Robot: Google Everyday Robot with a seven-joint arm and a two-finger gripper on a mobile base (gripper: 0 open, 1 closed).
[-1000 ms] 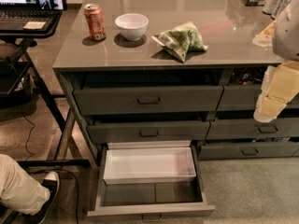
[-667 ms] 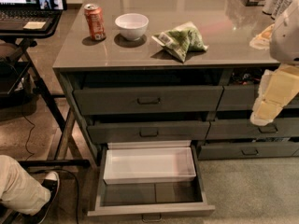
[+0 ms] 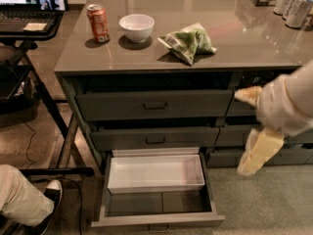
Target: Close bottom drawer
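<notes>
The bottom drawer (image 3: 156,220) is pulled far out of the grey cabinet, at the lower middle of the camera view. Its low dark-grey front panel faces me, and a small pull handle (image 3: 159,227) shows at the frame's bottom edge. A white rectangular tray insert (image 3: 155,173) sits in its rear half. My gripper (image 3: 257,150), cream-coloured at the end of the white arm, hangs at the right. It is in front of the right-hand drawers, to the right of the open drawer and above its front panel, touching nothing.
Two taller grey drawers (image 3: 154,104) (image 3: 155,138) sit slightly ajar above. On the counter (image 3: 244,38) stand a red can (image 3: 98,22), a white bowl (image 3: 136,27), a green bag (image 3: 188,42) and several cans (image 3: 293,4). A laptop stand (image 3: 24,18) and a person's leg (image 3: 24,199) are at the left.
My arm and gripper have moved left and down, further into view and nearer the drawers. The bottom drawer stays open as before.
</notes>
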